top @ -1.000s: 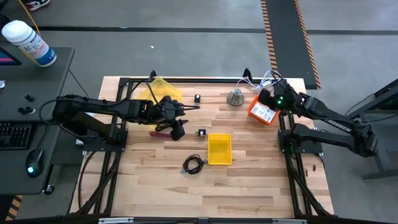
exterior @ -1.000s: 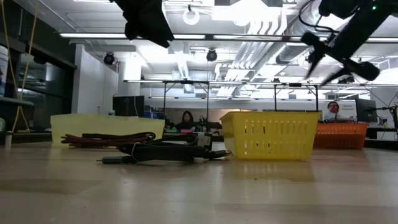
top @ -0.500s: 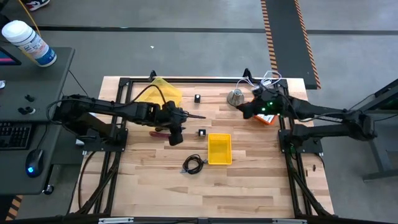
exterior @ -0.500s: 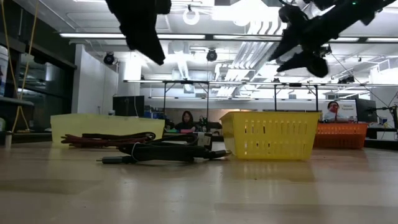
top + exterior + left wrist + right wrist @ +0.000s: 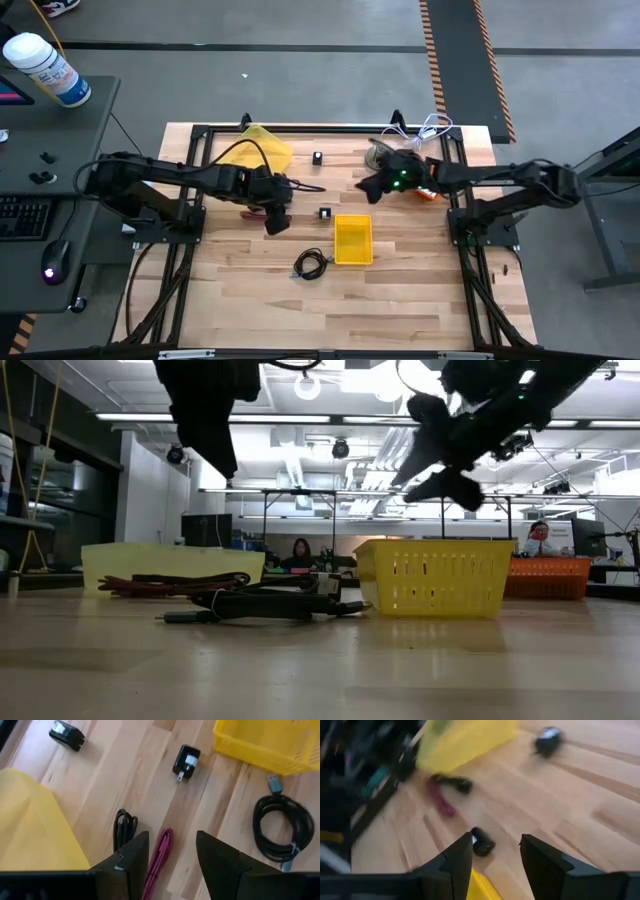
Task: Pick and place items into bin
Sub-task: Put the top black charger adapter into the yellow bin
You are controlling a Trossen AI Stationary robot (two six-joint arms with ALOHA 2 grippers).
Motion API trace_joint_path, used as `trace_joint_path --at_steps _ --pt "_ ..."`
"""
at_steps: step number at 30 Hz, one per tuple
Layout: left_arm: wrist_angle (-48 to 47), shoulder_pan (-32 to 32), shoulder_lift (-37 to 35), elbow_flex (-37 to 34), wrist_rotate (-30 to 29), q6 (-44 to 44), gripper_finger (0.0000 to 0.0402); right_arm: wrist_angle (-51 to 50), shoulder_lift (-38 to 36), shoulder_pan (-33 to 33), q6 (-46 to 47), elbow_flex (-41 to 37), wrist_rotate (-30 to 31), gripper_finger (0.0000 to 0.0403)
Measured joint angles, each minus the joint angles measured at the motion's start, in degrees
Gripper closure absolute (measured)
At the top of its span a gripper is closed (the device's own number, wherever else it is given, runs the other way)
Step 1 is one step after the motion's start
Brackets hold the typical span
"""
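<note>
Meanwhile, left gripper hung open, empty, over red cable | right gripper open, empty, above tiny black block, likely its target | yellow plastic mesh bin nearby, seemingly unfilled

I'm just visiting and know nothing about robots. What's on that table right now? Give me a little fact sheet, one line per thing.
bin: yellow basket on the wooden table, nothing seen inside it
left gripper: open, empty, raised above the red cable
right gripper: open, empty, raised behind the bin
black blocks: one just left of the bin's back corner, one further back
coiled cable: on the table left of the bin
yellow packet: at the back left
orange packet: mostly hidden under the right arm
metal cone: at the back
</note>
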Motion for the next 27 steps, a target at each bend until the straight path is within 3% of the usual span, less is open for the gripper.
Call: trace_joint_path --at_steps 3,9,18,27 --pt "0.07 0.02 -1.04 0.00 0.00 -0.57 0.0250 -1.22 5.31 1.11 -5.74 3.89 0.11 0.0247" --pt "-0.10 0.02 -1.82 0.02 0.03 -3.09 0.0250 -3.03 15.73 -2.33 -6.08 14.25 1.34 0.0247" --pt "-0.82 -2.57 -2.45 0.02 -0.38 -5.87 0.0250 -16.23 31.26 -7.30 -9.06 38.04 1.70 0.0247" --pt "-5.79 -6.05 -8.44 0.02 -5.96 -10.72 0.0250 -28.36 43.37 -9.07 -8.64 58.39 -0.49 0.0247"
